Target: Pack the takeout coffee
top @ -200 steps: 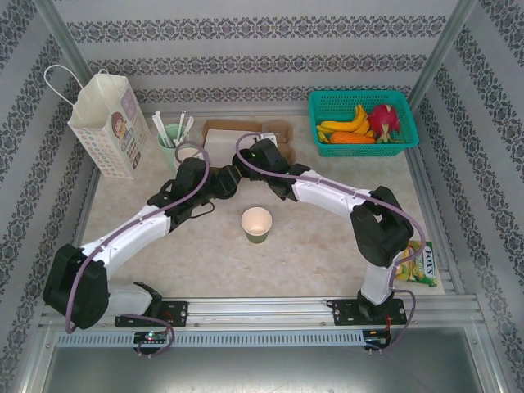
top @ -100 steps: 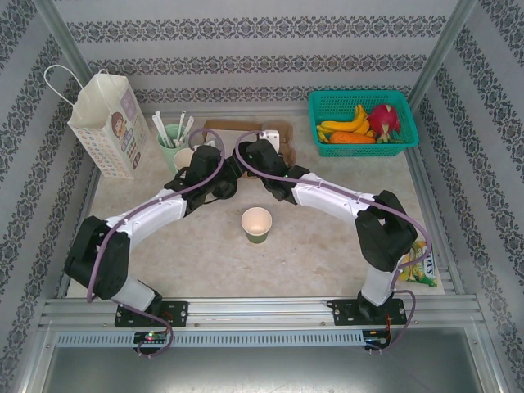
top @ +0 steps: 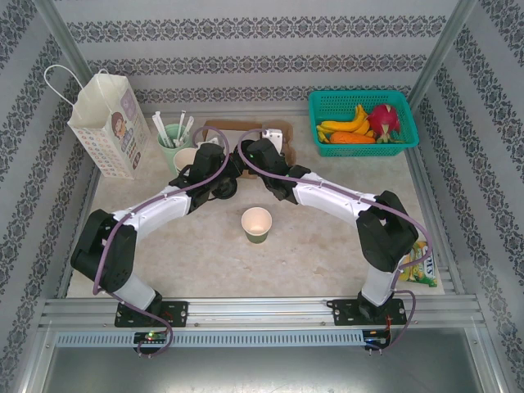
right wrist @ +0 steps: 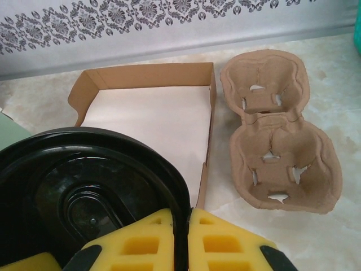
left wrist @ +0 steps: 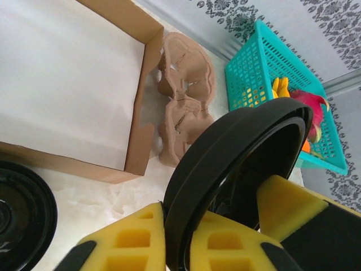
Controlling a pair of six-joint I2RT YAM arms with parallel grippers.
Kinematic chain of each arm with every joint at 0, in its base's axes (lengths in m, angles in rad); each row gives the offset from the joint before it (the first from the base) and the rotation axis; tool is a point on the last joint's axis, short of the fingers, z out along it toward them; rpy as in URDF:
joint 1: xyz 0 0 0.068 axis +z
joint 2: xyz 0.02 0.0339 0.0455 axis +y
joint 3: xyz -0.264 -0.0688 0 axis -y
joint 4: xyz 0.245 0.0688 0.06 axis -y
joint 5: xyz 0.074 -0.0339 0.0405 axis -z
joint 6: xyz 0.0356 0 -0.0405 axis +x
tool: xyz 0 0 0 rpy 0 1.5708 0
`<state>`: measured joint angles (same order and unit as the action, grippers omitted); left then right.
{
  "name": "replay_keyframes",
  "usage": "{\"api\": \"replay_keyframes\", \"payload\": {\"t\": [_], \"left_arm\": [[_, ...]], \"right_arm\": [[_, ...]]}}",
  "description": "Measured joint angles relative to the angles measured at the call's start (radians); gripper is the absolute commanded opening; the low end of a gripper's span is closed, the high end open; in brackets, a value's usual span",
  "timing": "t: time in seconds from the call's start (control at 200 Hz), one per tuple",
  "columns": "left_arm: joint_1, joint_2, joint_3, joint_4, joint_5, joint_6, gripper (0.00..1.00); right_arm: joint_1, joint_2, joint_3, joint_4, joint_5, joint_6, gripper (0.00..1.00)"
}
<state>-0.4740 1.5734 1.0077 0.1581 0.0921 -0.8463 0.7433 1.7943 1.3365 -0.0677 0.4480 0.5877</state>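
The takeout coffee's green-and-cream paper cup stands open-topped, with no lid on it, at the middle of the table, in front of both grippers. The two grippers meet behind it. My right gripper is shut on the rim of a round black plastic lid. My left gripper is shut on the rim of the upright black lid from the other side. The rim looks doubled; whether it is one lid or two nested ones I cannot tell. Another black lid lies on the table.
A paper bag stands at the back left, with a mint-green mug of sticks and stacked cups beside it. An open cardboard box and a pulp cup carrier lie behind the grippers. A teal fruit basket sits at the back right.
My left arm has reached right toward the right gripper, and its fingers have closed on the black lid. The right gripper has stayed shut on the lid, shifting only slightly.
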Motion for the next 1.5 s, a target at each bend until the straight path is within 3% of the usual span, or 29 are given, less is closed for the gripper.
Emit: {"api": "replay_keyframes", "payload": {"t": [0.12,0.27,0.48,0.545,0.595,0.889,1.149,1.309,1.499], "left_arm": [[0.000,0.002,0.011,-0.007,-0.003,0.016,0.00],[-0.011,0.003,0.046,-0.018,-0.008,0.095,0.00],[-0.016,0.001,0.127,-0.044,-0.076,0.324,0.00],[-0.023,-0.002,0.140,-0.045,-0.115,0.409,0.00],[-0.030,-0.003,0.148,-0.044,-0.146,0.471,0.00],[-0.060,-0.004,0.158,0.009,-0.272,0.784,0.00],[-0.114,-0.004,0.159,0.103,-0.345,1.001,0.00],[-0.115,-0.004,0.160,0.129,-0.352,1.056,0.00],[-0.116,-0.004,0.160,0.149,-0.355,1.104,0.00]], "right_arm": [[-0.007,-0.011,-0.006,0.000,-0.017,0.018,0.29],[-0.047,-0.083,-0.050,0.003,-0.148,0.074,0.46],[-0.214,-0.229,-0.097,0.005,-0.424,0.272,0.59],[-0.263,-0.274,-0.123,0.017,-0.491,0.348,0.70],[-0.288,-0.310,-0.153,0.037,-0.538,0.410,0.74],[-0.302,-0.342,-0.179,0.180,-0.768,0.688,0.73],[-0.286,-0.307,-0.213,0.395,-0.769,0.974,0.69],[-0.267,-0.251,-0.255,0.505,-0.746,1.144,0.66],[-0.256,-0.233,-0.280,0.582,-0.702,1.243,0.63]]}}
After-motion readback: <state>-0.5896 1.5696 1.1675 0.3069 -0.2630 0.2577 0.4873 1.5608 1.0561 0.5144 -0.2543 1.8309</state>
